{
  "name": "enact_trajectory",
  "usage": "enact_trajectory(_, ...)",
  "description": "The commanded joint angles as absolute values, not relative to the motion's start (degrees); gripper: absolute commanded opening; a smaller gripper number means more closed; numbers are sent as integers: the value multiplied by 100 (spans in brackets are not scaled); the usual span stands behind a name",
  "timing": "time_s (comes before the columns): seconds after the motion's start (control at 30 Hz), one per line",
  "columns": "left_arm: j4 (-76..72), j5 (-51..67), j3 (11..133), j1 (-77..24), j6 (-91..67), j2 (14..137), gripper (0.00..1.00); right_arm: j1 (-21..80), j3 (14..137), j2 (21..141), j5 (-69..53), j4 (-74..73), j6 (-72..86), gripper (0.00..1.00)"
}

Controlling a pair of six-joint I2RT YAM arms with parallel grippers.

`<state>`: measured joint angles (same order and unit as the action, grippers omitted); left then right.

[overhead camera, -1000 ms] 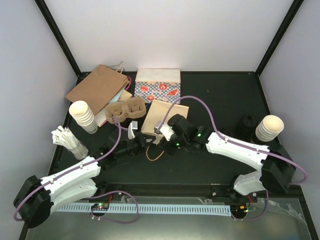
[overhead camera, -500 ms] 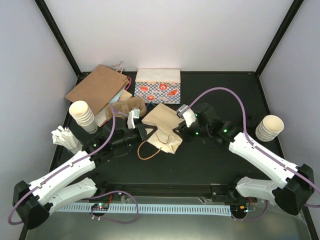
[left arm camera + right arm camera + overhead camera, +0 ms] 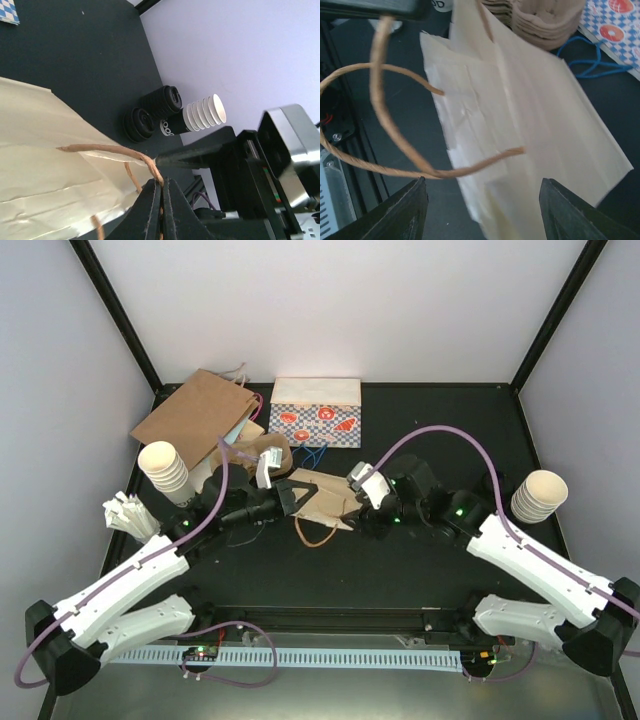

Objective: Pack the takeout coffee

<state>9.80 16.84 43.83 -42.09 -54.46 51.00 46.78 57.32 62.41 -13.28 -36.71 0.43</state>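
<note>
A cream paper bag [image 3: 328, 504] hangs above mid-table with brown twine handles. My left gripper [image 3: 298, 496] is shut on one twine handle [image 3: 145, 162], pinched at the fingertips of that gripper [image 3: 162, 183], and the bag's edge [image 3: 45, 150] hangs from it. My right gripper [image 3: 482, 202] stands open just above the bag's flat side [image 3: 530, 115], with the other handle loop [image 3: 390, 135] curling in front of its left finger [image 3: 407, 210]. From above, this gripper [image 3: 362, 522] is at the bag's right end. The takeout coffee is out of view.
Back left are a brown bag [image 3: 195, 415], a cardboard cup carrier [image 3: 545, 20] and a patterned box [image 3: 315, 412] with a blue cord [image 3: 590, 60]. Lidless cup stacks stand left [image 3: 165, 468] and right [image 3: 540, 495]. Black lids [image 3: 140, 124] sit beside the right stack. White sticks [image 3: 130, 515] lie left.
My left gripper has carried the handle upward, lifting the bag's edge. My right gripper has pulled off to the bag's right end and its jaws have spread wider.
</note>
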Motion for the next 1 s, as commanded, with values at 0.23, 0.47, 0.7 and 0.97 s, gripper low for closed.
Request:
enact_trajectory(0.23,810,2140,4847,-4219,-5463,5572,2,5809,6442,6482,407,-3657,-575,62)
enact_trajectory(0.47,717,2179,4890,-4219,-5536,5690,2,6103,6567,6741,797,-3776,-880,59)
enact_trajectory(0.7,655,2206,4886,-4219,-5581,5757,2,6126,6636,6983,849,-3764,-917,50)
enact_trajectory(0.97,576,2257,4900,-4219,-5599,5836,2,6144,6720,7151,788,-3704,-794,28)
